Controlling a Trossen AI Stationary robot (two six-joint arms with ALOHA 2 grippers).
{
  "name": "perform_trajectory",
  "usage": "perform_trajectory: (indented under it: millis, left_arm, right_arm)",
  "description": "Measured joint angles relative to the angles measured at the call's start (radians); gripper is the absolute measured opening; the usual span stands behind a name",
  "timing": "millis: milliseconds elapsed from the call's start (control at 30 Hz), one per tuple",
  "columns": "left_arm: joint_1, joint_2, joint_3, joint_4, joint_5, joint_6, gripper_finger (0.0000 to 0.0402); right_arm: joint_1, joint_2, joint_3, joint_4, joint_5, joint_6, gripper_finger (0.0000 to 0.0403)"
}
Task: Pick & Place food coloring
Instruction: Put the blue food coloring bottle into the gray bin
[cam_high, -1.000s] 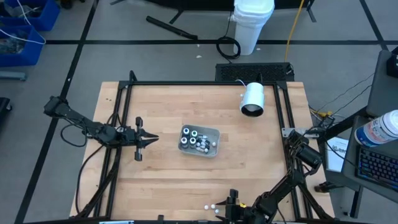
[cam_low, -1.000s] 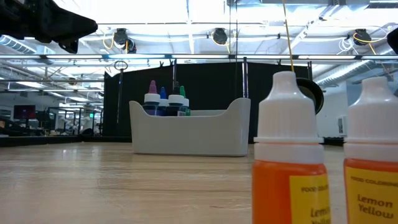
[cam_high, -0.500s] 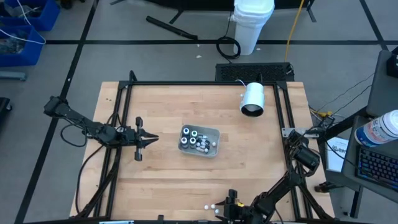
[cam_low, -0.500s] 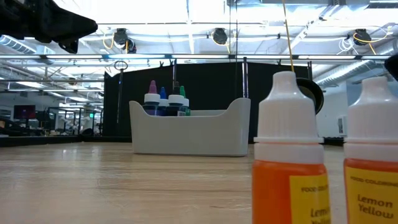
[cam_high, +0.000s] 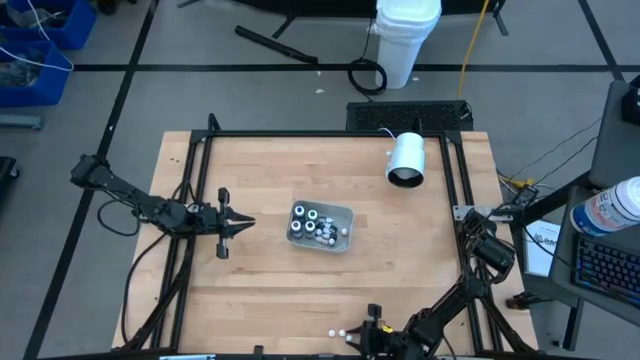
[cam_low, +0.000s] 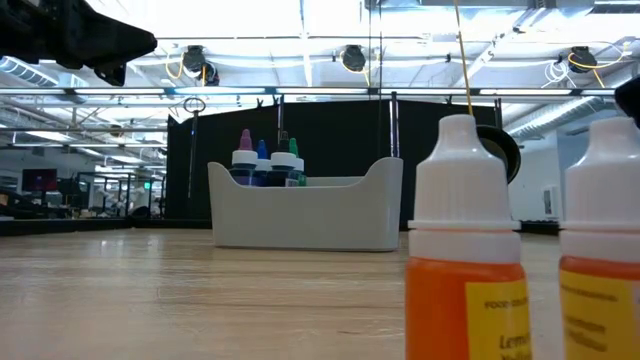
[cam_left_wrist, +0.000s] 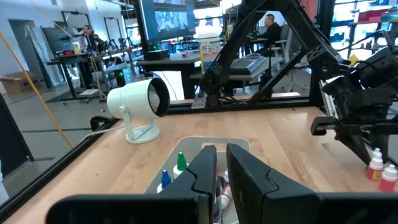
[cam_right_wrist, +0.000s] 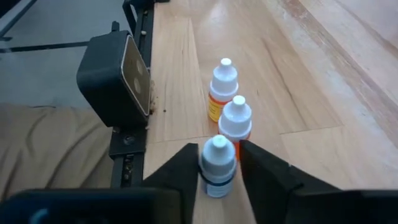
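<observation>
The table (cam_high: 270, 290) is showing pale wood planks with visible grain and a low satin sheen. The tray (cam_low: 305, 212) is looking like smooth matt light-grey plastic. The bottles (cam_right_wrist: 224, 115) are showing smooth white plastic caps; two (cam_low: 468, 260) are carrying orange bodies with yellow printed labels. The lamp (cam_left_wrist: 138, 106) is appearing as glossy white plastic. The frame (cam_high: 330, 134) is reading as matt black metal. Both grippers' fingers (cam_right_wrist: 264, 171) are looking like dull black plastic.

White cylinder lamp (cam_high: 407, 160) on wood table (cam_high: 260, 290), bucket (cam_high: 407, 40) beyond
</observation>
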Motion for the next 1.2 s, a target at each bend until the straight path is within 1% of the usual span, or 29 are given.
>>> perform_trajectory:
  millis: [100, 167, 300, 400, 500, 600, 700, 833, 933, 1067, 1200]
  left_arm:
    - [0.0, 0.0, 0.0, 0.0, 0.0, 0.0, 0.0047]
    - [0.0, 0.0, 0.0, 0.0, 0.0, 0.0, 0.0047]
    - [0.0, 0.0, 0.0, 0.0, 0.0, 0.0, 0.0047]
    - [0.0, 0.0, 0.0, 0.0, 0.0, 0.0, 0.0047]
    - [0.0, 0.0, 0.0, 0.0, 0.0, 0.001, 0.0047]
    - [0.0, 0.0, 0.0, -0.005, 0.0, 0.008, 0.0047]
    - [0.0, 0.0, 0.0, -0.016, 0.0, 0.008, 0.0047]
    - [0.0, 0.0, 0.0, -0.016, 0.0, 0.008, 0.0047]
    - [0.0, 0.0, 0.0, -0.016, 0.0, 0.008, 0.0047]
    - [0.0, 0.0, 0.0, -0.016, -0.001, 0.024, 0.0047]
    - [0.0, 0.0, 0.0, -0.016, -0.001, 0.029, 0.0047]
  right_arm:
    - [0.0, -0.001, 0.0, 0.005, -0.022, -0.003, 0.0072]
    - [0.0, -0.002, 0.0, 0.006, -0.025, -0.005, 0.0061]
    - [0.001, -0.018, 0.0, -0.003, -0.053, -0.028, 0.0061]
    - [0.005, -0.049, 0.0, -0.017, -0.053, -0.054, 0.0068]
    - [0.009, -0.098, 0.0, -0.074, -0.045, -0.083, 0.0073]
    - [0.009, -0.156, 0.0, -0.171, 0.003, -0.141, 0.0067]
    - [0.0, -0.216, 0.0, -0.255, 0.086, -0.211, 0.0062]
    - [-0.041, -0.273, 0.0, -0.349, 0.137, -0.269, 0.0063]
    - [-0.084, -0.31, 0.0, -0.383, 0.136, -0.295, 0.0063]
    - [-0.146, -0.345, 0.0, -0.388, 0.132, -0.37, 0.0063]
    - [-0.232, -0.388, 0.0, -0.378, 0.132, -0.463, 0.0065]
